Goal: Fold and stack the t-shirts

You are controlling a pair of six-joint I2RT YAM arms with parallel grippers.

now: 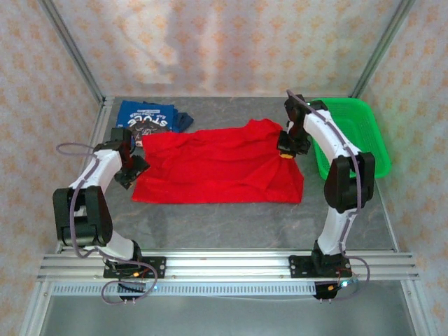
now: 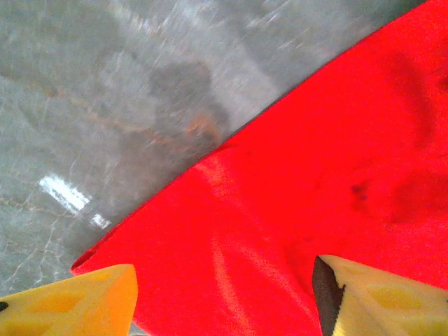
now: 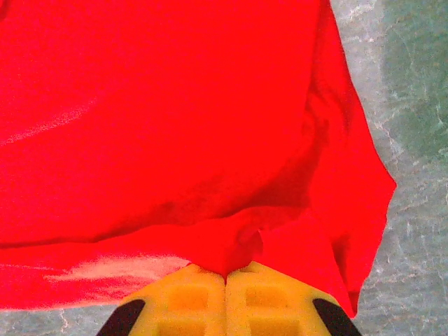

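Observation:
The red t-shirt (image 1: 217, 164) lies spread across the middle of the table, plain side up. My left gripper (image 1: 131, 170) is at its left edge. In the left wrist view it (image 2: 224, 280) is open, its yellow fingers (image 2: 84, 301) wide apart over the shirt's corner (image 2: 315, 175). At the shirt's right edge my right gripper (image 1: 287, 150) is shut on a pinched fold of red cloth (image 3: 175, 105), the jaws (image 3: 225, 274) pressed together, and the cloth rises in a small peak there. The blue t-shirt (image 1: 147, 117) with white lettering lies folded at the back left.
A green mesh basket (image 1: 371, 133) stands at the back right, close beside the right arm. Bare grey tabletop (image 1: 224, 220) runs in front of the red shirt up to the rail at the near edge. Patterned walls close in the back and both sides.

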